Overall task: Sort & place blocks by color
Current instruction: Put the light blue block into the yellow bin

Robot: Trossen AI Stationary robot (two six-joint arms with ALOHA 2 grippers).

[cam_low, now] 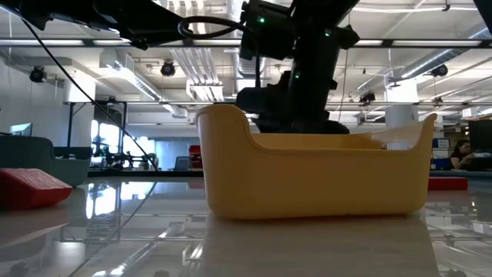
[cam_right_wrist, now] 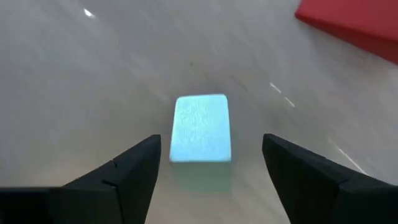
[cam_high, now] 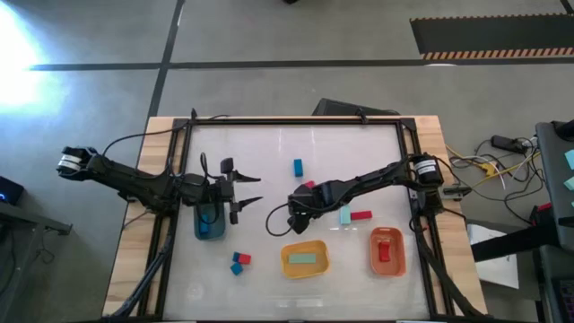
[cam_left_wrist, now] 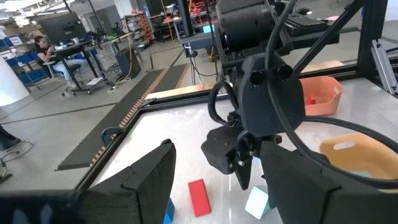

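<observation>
My right gripper (cam_high: 294, 215) (cam_right_wrist: 211, 142) is open and points down at the table's middle. A pale mint-teal block (cam_right_wrist: 201, 127) lies flat on the table between its fingers, apart from both. A red block (cam_right_wrist: 354, 25) lies just beyond it. My left gripper (cam_high: 258, 188) (cam_left_wrist: 217, 149) is open and hovers above the grey-blue bin (cam_high: 210, 222), touching nothing. Loose blocks lie on the table: blue (cam_high: 297, 166), red (cam_high: 309, 186), mint (cam_high: 344, 215), red (cam_high: 360, 215), and a cluster of one red (cam_high: 243, 258) and two blue (cam_high: 237, 267).
The yellow bin (cam_high: 305, 260) holds a mint block (cam_high: 303, 258) and sits near the table's near edge. The orange bin (cam_high: 387, 251) beside it holds a red block (cam_high: 385, 251). A dark frame (cam_high: 296, 119) runs around the white table top.
</observation>
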